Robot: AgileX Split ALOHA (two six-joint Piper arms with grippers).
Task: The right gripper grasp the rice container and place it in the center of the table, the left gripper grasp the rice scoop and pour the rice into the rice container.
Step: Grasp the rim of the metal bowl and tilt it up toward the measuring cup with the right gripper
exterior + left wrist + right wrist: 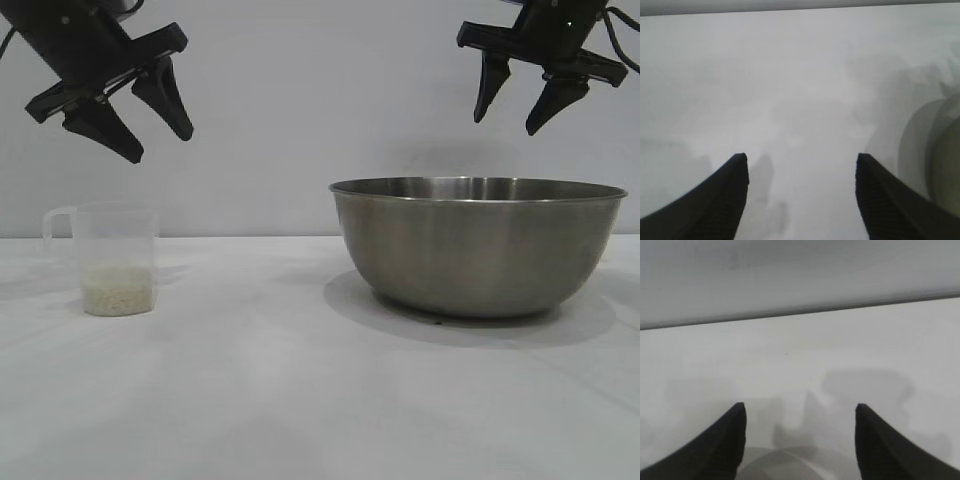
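Rice container (478,245): brushed grey steel, plain, with a brighter thin rim and a darker underside.
Rice scoop (117,255): translucent, near-colourless plastic, unpatterned.
Rice (118,291): off-white grains, a speckled pale layer at the scoop's bottom.
Table (250,390): plain white, with soft grey shadows.
Left gripper (160,135) and right gripper (508,118): matt black; finely ribbed fingers (725,200) in the wrist views.
Back wall (320,100): plain pale grey.

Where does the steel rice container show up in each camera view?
Exterior view: rice container at right, standing on the table.
Left wrist view: its blurred rim at the right edge.
Right wrist view: rim at the bottom edge.
Shared landmark: the white table.
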